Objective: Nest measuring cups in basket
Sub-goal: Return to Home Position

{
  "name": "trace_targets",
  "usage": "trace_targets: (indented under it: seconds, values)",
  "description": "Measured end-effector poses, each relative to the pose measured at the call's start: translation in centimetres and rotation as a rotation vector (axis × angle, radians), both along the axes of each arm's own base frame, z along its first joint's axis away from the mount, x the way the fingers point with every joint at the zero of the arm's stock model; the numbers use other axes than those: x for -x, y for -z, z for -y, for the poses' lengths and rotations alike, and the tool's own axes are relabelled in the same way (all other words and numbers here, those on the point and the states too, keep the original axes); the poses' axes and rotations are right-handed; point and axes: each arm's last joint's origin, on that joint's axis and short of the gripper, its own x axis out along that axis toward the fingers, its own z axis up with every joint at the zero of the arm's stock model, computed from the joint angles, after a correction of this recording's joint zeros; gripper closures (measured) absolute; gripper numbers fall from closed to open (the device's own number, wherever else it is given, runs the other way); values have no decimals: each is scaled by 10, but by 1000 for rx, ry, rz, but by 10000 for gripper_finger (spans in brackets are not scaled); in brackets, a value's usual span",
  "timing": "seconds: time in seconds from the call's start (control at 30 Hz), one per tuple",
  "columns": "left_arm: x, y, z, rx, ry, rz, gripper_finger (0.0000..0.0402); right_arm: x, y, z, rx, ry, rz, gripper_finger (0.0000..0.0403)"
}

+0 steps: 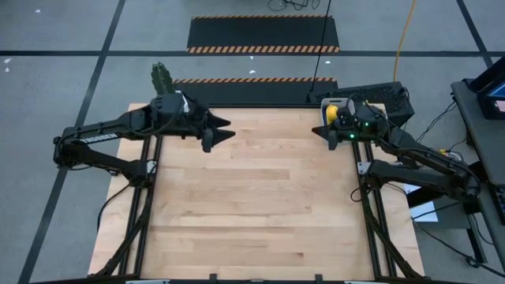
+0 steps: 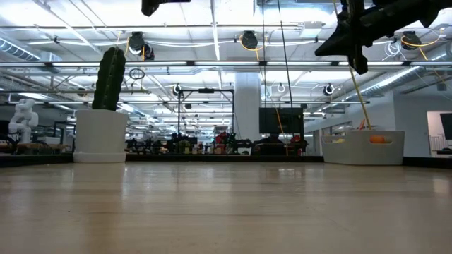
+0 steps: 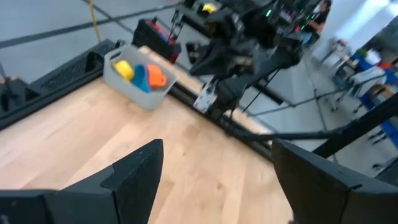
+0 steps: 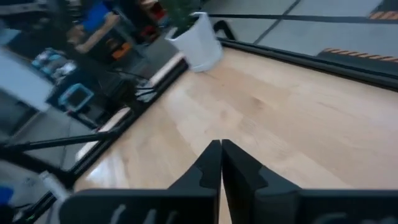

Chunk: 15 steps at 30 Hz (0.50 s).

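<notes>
- Two dark robot arms are raised over the pale wooden counter (image 1: 260,213), one at each far corner, their tips pointing toward each other.
- At the counter's far left corner stands a white hexagonal pot (image 2: 100,134) holding a tall green cactus (image 2: 109,77). In the high view the left arm partly covers it.
- The left gripper (image 1: 229,128) is in the air just right of that pot. Its fingers (image 3: 134,177) are spread wide, released, with nothing between them.
- The right gripper (image 1: 316,131) is in the air just left of the basket. Its fingers (image 4: 205,171) are clenched tip to tip, grasping nothing.
- The small pale grey rectangular plastic basket (image 3: 130,92) with rounded corners sits at the counter's far right corner, close to the edge and partly under the right arm in the high view.
- Inside it lie the small plastic measuring cups (image 3: 142,76), packed close together: a yellow cup (image 3: 124,70), a blue cup (image 3: 140,78) and an orange cup (image 3: 157,78) show above the rim. Whether they are nested, and the other colours, cannot be told.
</notes>
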Motion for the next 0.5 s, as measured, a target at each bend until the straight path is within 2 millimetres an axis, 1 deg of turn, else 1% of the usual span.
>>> trace_targets:
  seconds: [0.1,0.23,0.4,0.5]
  values:
    - [2,5,0,-26,11,-61,103,-1,-3,-1,32,-73,34,401]
    - [4,11,0,-88,18,-128,103,-3,-7,-3,163,-174,51,402]
    - [3,9,-1,-163,16,-126,103,-3,-13,-3,269,-207,84,402]
    - [2,5,-1,-140,-1,-76,103,-3,-15,-3,338,-221,89,402]
